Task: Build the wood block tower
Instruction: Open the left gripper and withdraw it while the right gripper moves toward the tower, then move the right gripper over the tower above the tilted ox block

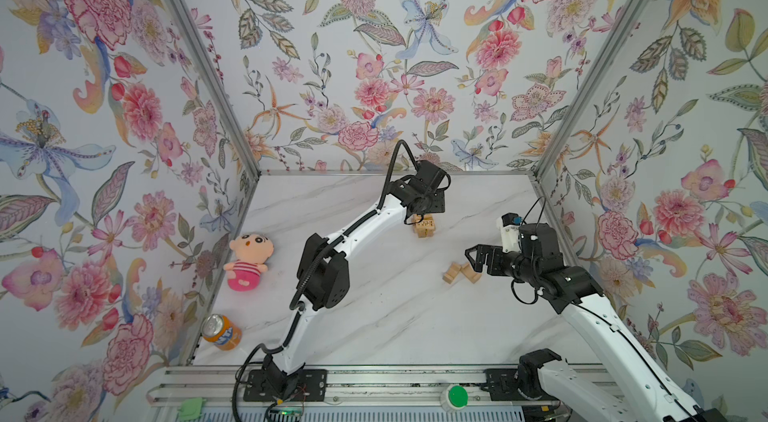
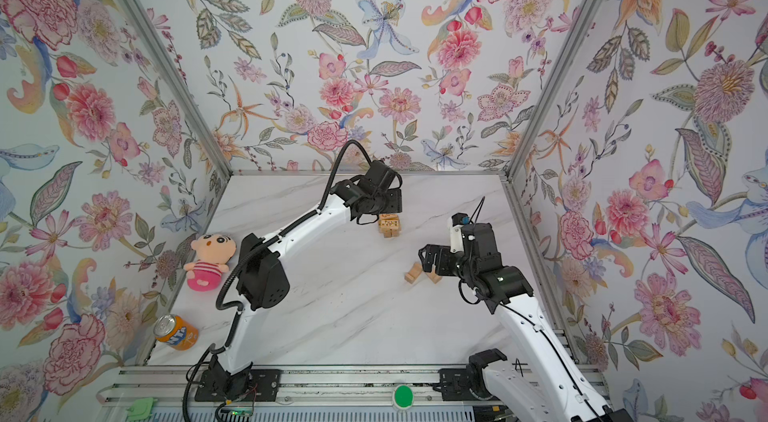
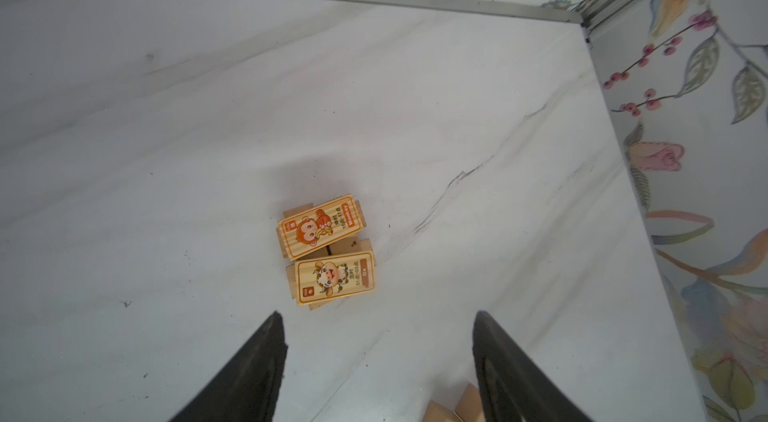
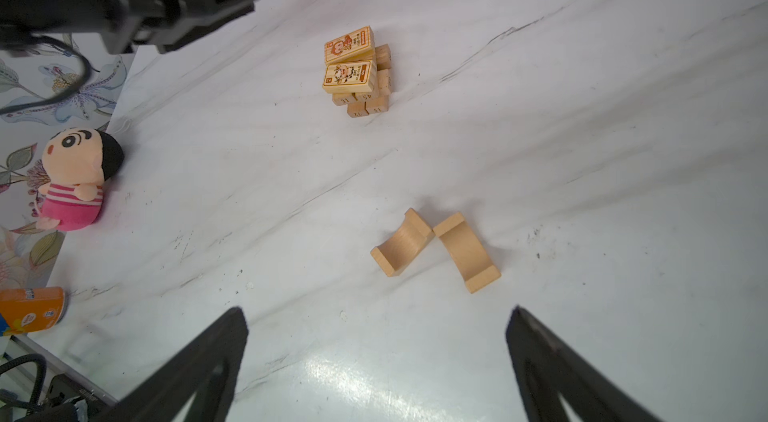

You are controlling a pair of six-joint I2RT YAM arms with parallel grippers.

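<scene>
My left claw (image 3: 377, 316) hangs above the tower (image 3: 328, 249), jaws moderately apart with nothing between them. The stack sits just ahead of its tips. I judge the tower mostly built: crisscrossed layers capped by two printed bars (image 3: 321, 226) lying side by side. Two loose wood blocks (image 4: 402, 242), each with a hollowed curved face, lie touching at a corner just ahead of my right claw (image 4: 377, 310), which is spread wide and empty. Those two are not yet stacked. The cap bars read "Monkey" and "Ox" beside cartoon animals. Lower end faces carry numbers, 31 and 45 as best I can tell. The orange can (image 2: 176, 332), well apart from both claws, shows "NTA".
</scene>
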